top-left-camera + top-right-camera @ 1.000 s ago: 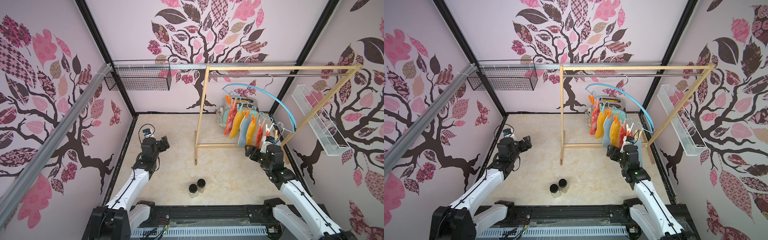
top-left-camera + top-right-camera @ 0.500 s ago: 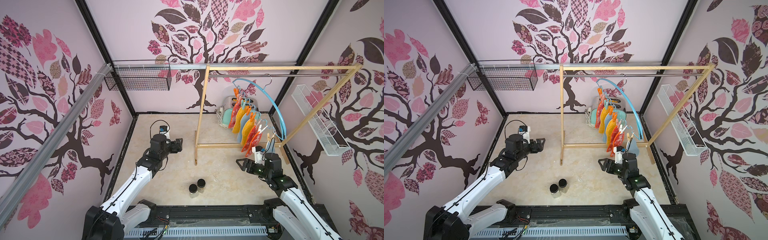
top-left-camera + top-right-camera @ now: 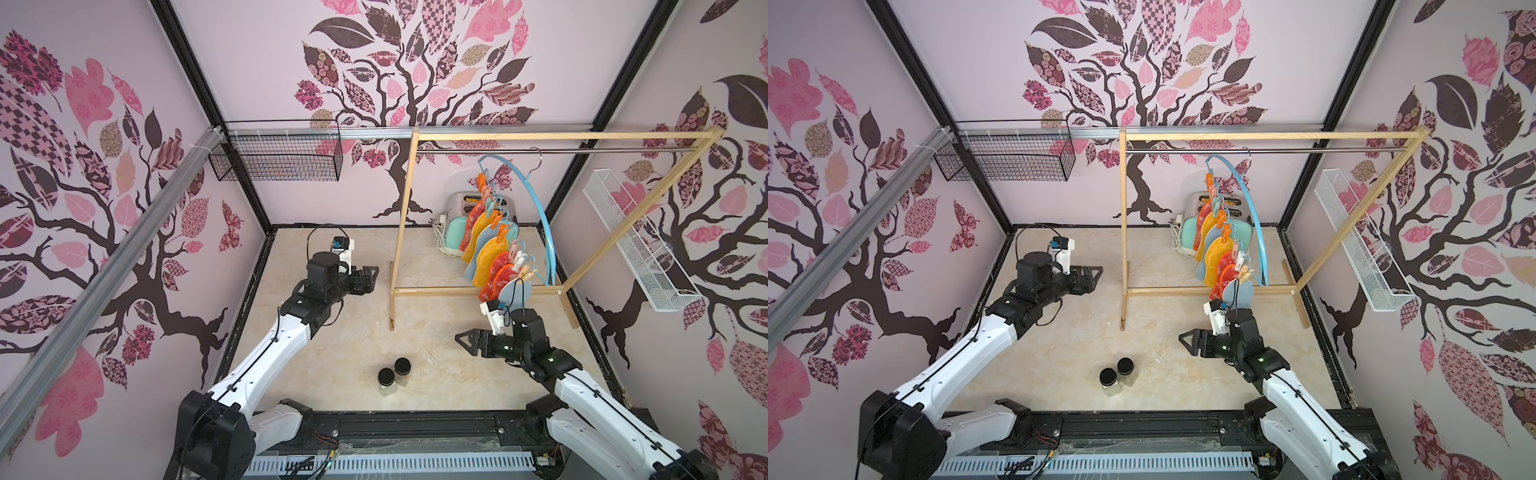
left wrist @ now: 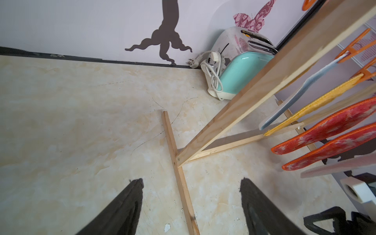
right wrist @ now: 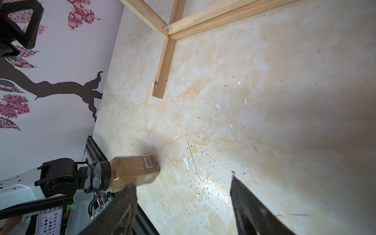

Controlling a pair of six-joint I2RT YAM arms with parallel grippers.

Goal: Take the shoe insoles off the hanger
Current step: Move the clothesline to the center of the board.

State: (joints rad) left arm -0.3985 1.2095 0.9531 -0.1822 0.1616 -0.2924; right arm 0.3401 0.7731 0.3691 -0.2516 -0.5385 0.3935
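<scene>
Mostly, shoe insoles overlap on hanger, rear ones half-hidden; left end effector, right end effector both spread, empty.

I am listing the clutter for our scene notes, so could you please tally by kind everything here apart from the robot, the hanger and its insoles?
Spice jars: 2
Wire baskets: 2, a black one and a white one
Toaster: 1
Wooden rack: 1
Total: 6
</scene>
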